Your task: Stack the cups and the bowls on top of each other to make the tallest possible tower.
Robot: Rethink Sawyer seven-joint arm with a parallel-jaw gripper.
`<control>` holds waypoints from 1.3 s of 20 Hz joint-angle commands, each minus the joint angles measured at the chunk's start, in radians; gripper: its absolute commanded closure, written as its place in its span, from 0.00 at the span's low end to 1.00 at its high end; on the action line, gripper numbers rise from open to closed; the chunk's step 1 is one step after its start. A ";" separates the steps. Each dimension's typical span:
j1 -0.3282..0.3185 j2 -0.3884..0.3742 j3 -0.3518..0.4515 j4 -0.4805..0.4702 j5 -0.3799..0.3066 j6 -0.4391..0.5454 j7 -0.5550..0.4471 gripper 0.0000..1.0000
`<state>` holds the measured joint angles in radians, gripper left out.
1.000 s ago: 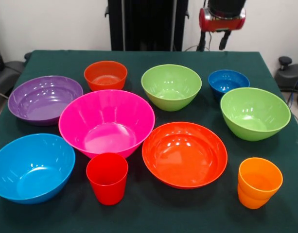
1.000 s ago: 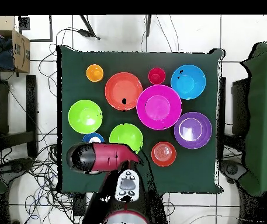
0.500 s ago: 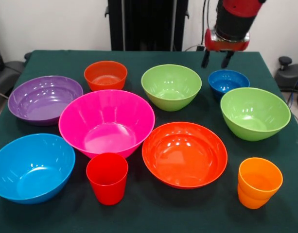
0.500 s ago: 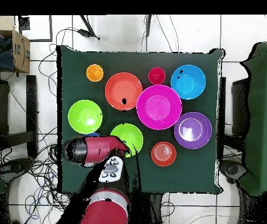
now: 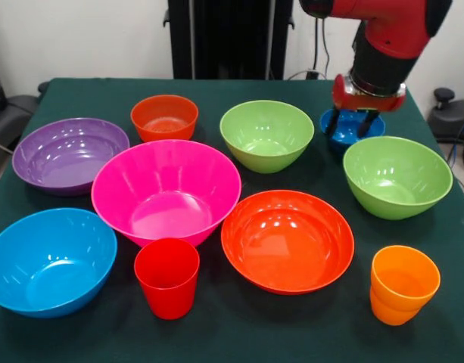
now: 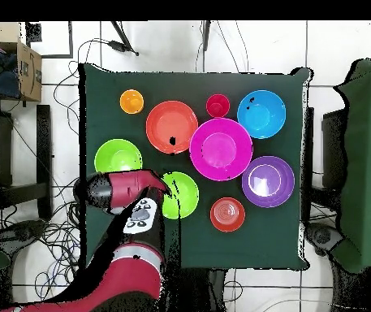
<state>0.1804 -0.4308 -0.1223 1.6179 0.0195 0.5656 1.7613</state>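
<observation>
Both end effector fingers spread over small blue bowl.

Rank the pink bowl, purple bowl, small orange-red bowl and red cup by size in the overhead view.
1. pink bowl
2. purple bowl
3. small orange-red bowl
4. red cup
The camera looks straight down, so nearness hardly skews this.

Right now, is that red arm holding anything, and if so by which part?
Nothing is held. The open gripper hangs over the small blue bowl, its fingers apart around the rim.
</observation>
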 commanded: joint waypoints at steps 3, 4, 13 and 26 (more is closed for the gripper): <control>-0.007 0.022 0.054 -0.120 0.017 0.125 0.122 0.00; -0.012 0.017 0.055 -0.111 0.015 0.121 0.120 0.00; -0.030 -0.024 0.061 -0.140 0.024 0.277 0.104 0.00; -0.064 -0.060 0.084 -0.179 -0.001 0.346 0.062 0.00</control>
<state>0.1527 -0.4999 -0.1230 1.5301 0.0187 0.9045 1.7613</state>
